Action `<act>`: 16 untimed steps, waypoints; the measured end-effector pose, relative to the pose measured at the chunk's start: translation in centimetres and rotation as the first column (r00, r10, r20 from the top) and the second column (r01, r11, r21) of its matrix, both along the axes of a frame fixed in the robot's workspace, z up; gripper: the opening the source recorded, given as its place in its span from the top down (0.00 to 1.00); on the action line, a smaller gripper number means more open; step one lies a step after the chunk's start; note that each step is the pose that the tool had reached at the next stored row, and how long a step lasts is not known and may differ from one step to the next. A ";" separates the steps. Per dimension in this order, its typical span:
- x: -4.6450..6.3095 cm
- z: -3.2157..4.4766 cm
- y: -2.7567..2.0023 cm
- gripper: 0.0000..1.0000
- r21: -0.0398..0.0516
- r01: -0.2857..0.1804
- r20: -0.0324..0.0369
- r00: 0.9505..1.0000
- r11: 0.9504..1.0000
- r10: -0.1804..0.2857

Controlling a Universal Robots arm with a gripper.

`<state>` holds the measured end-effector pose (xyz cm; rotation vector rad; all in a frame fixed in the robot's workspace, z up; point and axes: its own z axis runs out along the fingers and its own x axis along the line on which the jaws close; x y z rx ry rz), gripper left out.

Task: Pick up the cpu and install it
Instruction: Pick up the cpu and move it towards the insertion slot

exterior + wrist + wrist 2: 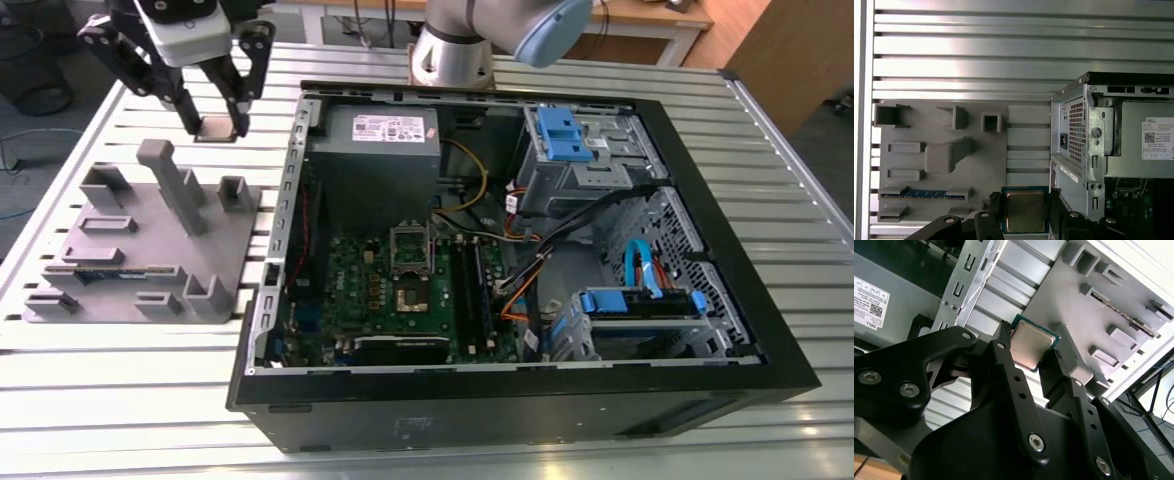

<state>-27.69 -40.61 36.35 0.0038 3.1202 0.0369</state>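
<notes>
The cpu point(215, 127), a small square chip with a silver top and a dark green rim, is held between the black fingers of my gripper point(214, 120), which is shut on it. It hangs in the air above the slatted table, beyond the grey fixture point(147, 250) and to the exterior view's left of the open computer case point(534, 390). Both wrist views show the cpu point(1031, 345) point(1025, 210) pinched by its edges, its metal top facing the cameras. The green motherboard point(350, 300) lies in the case, with its socket point(406, 295) in the middle.
The grey fixture point(944, 155) has upright posts and holds a memory stick point(926, 193). The case's metal wall point(1079, 145) stands close beside the gripper. Inside the case are a power supply point(380, 150), cables and blue drive bays point(567, 135).
</notes>
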 end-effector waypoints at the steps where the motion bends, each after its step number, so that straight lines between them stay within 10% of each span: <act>1: 0.2 0.00 0.00 0.53 0.000 0.000 0.000 1.000 1.000 0.000; 16: 4.1 -0.01 0.00 0.53 0.000 0.000 0.000 1.000 1.000 0.000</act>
